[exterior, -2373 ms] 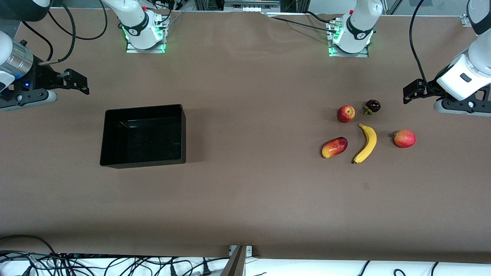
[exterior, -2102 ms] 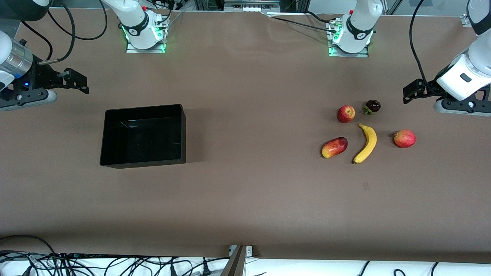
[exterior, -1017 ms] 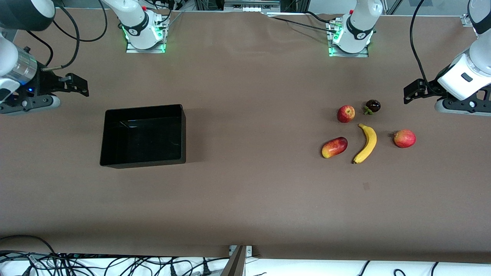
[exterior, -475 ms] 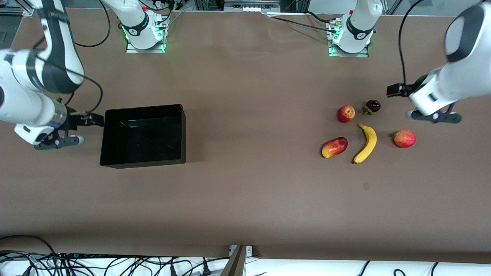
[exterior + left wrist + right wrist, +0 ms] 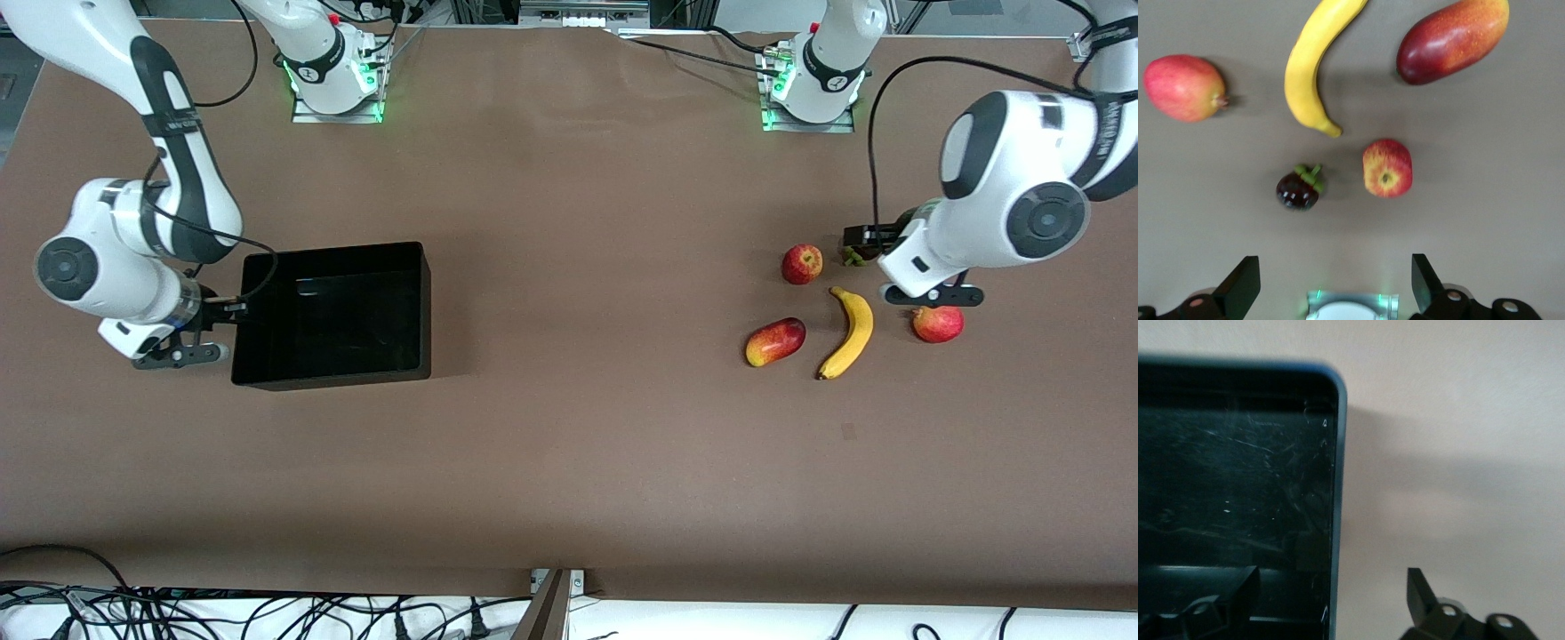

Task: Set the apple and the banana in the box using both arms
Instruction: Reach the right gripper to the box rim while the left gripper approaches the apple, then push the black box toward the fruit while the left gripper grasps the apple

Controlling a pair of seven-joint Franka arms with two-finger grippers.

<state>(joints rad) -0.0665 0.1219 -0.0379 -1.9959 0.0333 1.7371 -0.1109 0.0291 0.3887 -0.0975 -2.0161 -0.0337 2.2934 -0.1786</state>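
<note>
The apple (image 5: 802, 264) lies on the table, with the banana (image 5: 849, 332) nearer the front camera. The left wrist view shows the apple (image 5: 1387, 168) and banana (image 5: 1313, 63) below my open, empty left gripper (image 5: 1333, 290). In the front view that gripper (image 5: 861, 237) hovers over a dark purple fruit beside the apple. The black box (image 5: 267, 378) stands empty toward the right arm's end. My right gripper (image 5: 227, 307) is open and empty at the box's end wall (image 5: 1337, 487), one finger over the inside and one over the table (image 5: 1333, 593).
A red-yellow mango-like fruit (image 5: 775, 341) lies beside the banana, also in the left wrist view (image 5: 1451, 40). A plain red fruit (image 5: 937, 324) lies beside the banana toward the left arm's end. The dark purple fruit (image 5: 1298, 189) lies beside the apple.
Both arms swung in from the table's ends. My right gripper came down to the box's end wall. My left gripper moved in over the fruit group. No fruit has moved.
</note>
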